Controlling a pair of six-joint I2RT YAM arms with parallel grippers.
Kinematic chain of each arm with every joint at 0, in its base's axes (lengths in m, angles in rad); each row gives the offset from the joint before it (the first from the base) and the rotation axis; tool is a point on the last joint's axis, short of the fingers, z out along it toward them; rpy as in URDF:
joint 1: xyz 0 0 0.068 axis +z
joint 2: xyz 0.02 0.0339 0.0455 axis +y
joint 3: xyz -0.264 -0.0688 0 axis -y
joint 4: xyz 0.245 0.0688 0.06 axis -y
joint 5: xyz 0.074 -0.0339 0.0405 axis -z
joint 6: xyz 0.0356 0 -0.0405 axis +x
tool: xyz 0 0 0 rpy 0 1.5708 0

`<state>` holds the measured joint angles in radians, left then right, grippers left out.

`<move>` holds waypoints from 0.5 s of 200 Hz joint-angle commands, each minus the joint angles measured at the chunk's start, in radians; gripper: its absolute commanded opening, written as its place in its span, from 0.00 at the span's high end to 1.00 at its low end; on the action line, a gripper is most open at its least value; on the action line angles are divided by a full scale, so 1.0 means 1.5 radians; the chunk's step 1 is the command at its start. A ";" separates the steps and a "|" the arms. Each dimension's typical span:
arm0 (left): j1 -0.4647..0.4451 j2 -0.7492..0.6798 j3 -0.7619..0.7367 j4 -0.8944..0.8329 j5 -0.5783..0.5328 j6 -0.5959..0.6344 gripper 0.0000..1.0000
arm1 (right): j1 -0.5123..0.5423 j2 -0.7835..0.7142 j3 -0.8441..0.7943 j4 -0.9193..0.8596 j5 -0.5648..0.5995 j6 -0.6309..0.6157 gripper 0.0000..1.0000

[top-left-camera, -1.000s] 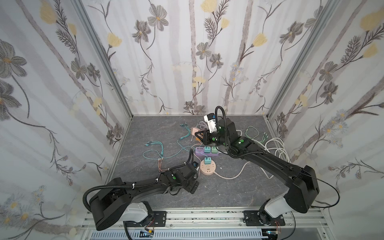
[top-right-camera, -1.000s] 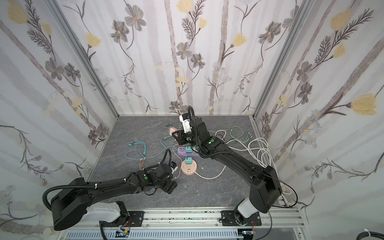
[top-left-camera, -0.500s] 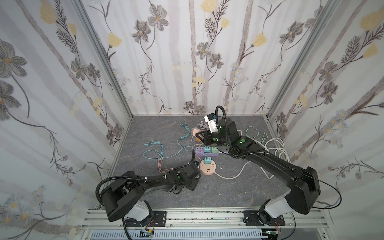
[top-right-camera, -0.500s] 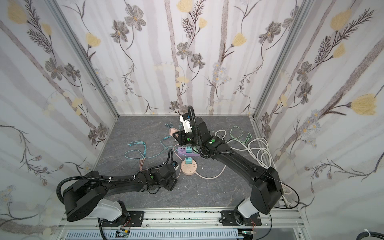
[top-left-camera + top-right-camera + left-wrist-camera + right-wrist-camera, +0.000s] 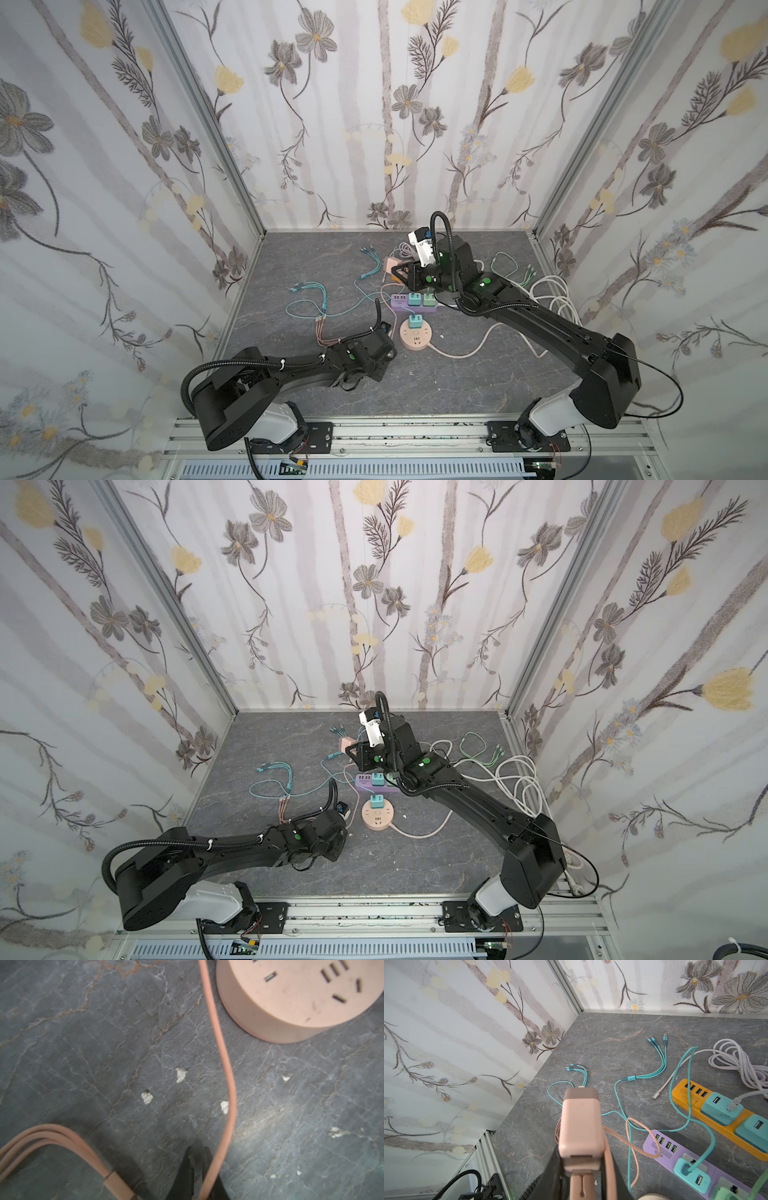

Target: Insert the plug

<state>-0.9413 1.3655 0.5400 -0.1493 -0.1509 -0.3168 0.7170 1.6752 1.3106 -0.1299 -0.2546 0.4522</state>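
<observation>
The pink plug (image 5: 580,1126), a small charger block, hangs above the back middle of the table in both top views (image 5: 392,262) (image 5: 345,743). My right gripper (image 5: 580,1157) (image 5: 398,272) is shut on its sides. My left gripper (image 5: 197,1151) is shut, low over the floor beside the round pink socket (image 5: 291,1001) (image 5: 417,337). A thin pink cable (image 5: 226,1076) runs along its right finger; whether it is pinched I cannot tell. In both top views the left gripper (image 5: 379,366) (image 5: 334,845) is mostly hidden under its wrist.
A teal charger (image 5: 414,322) sits in the round socket. A purple power strip (image 5: 662,1147) (image 5: 399,300) and an orange one (image 5: 685,1093) hold more chargers. Teal cables (image 5: 654,1072) and a white coil (image 5: 552,291) sprawl on the floor. A three-strand pink cable (image 5: 52,1134) lies near the left fingers.
The left gripper has gone from open to shut beside the pink cable, and its arm shifted slightly. The right arm holds the plug in the same place.
</observation>
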 commanded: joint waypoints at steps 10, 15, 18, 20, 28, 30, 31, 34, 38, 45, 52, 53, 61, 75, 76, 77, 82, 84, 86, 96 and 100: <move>0.014 -0.058 -0.022 0.011 -0.022 -0.021 1.00 | 0.000 0.000 0.006 0.018 0.013 -0.003 1.00; 0.018 -0.067 -0.028 0.011 -0.024 -0.023 1.00 | 0.000 0.000 0.005 0.017 0.015 -0.003 1.00; 0.020 -0.077 -0.029 0.011 -0.025 -0.024 1.00 | 0.000 0.000 0.005 0.017 0.014 -0.004 1.00; 0.020 -0.088 -0.031 0.011 -0.026 -0.025 1.00 | 0.000 0.000 0.005 0.016 0.014 -0.004 1.00; 0.027 -0.115 -0.036 0.008 -0.027 -0.027 1.00 | 0.000 -0.001 0.005 0.015 0.016 -0.002 1.00; 0.028 -0.122 -0.037 0.007 -0.027 -0.027 1.00 | 0.000 -0.001 0.005 0.014 0.016 -0.002 1.00; 0.029 -0.125 -0.037 0.007 -0.028 -0.028 1.00 | 0.000 -0.001 0.005 0.013 0.016 -0.002 1.00; 0.032 -0.135 -0.039 0.004 -0.030 -0.028 1.00 | 0.000 -0.001 0.005 0.013 0.016 -0.002 1.00; 0.034 -0.148 -0.041 0.001 -0.033 -0.030 1.00 | -0.001 -0.002 0.005 0.012 0.016 -0.001 1.00; 0.040 -0.171 -0.043 -0.007 -0.044 -0.035 1.00 | -0.002 -0.003 0.005 0.011 0.016 0.001 1.00; 0.048 -0.192 -0.044 -0.014 -0.050 -0.039 1.00 | -0.005 -0.004 0.004 0.011 0.015 0.005 1.00; 0.049 -0.195 -0.044 -0.015 -0.050 -0.040 1.00 | -0.005 -0.004 0.004 0.011 0.015 0.006 1.00; 0.062 -0.216 -0.041 -0.027 -0.054 -0.045 1.00 | -0.008 -0.005 0.004 0.011 0.012 0.011 1.00; 0.084 -0.247 -0.036 -0.045 -0.052 -0.054 1.00 | -0.015 -0.006 0.003 0.015 -0.006 0.015 1.00; 0.085 -0.249 -0.035 -0.046 -0.051 -0.055 1.00 | -0.015 -0.006 0.003 0.015 -0.008 0.015 1.00; 0.087 -0.251 -0.034 -0.046 -0.051 -0.055 1.00 | -0.016 -0.006 0.003 0.015 -0.008 0.016 1.00; 0.094 -0.260 -0.030 -0.053 -0.048 -0.057 1.00 | -0.018 -0.007 0.003 0.015 -0.012 0.020 1.00; 0.097 -0.264 -0.029 -0.054 -0.046 -0.058 1.00 | -0.019 -0.007 0.003 0.014 -0.013 0.020 1.00; 0.101 -0.268 -0.028 -0.055 -0.045 -0.058 1.00 | -0.020 -0.007 0.003 0.014 -0.014 0.023 1.00; 0.114 -0.285 -0.017 -0.065 -0.034 -0.061 1.00 | -0.028 -0.008 0.002 0.015 -0.034 0.029 1.00; 0.119 -0.292 -0.012 -0.067 -0.032 -0.063 1.00 | -0.030 -0.009 0.000 0.018 -0.043 0.030 1.00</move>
<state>-0.7956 0.9745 0.4900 -0.2089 -0.1974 -0.3782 0.6884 1.6722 1.3106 -0.1314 -0.2607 0.4698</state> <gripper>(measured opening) 0.052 0.230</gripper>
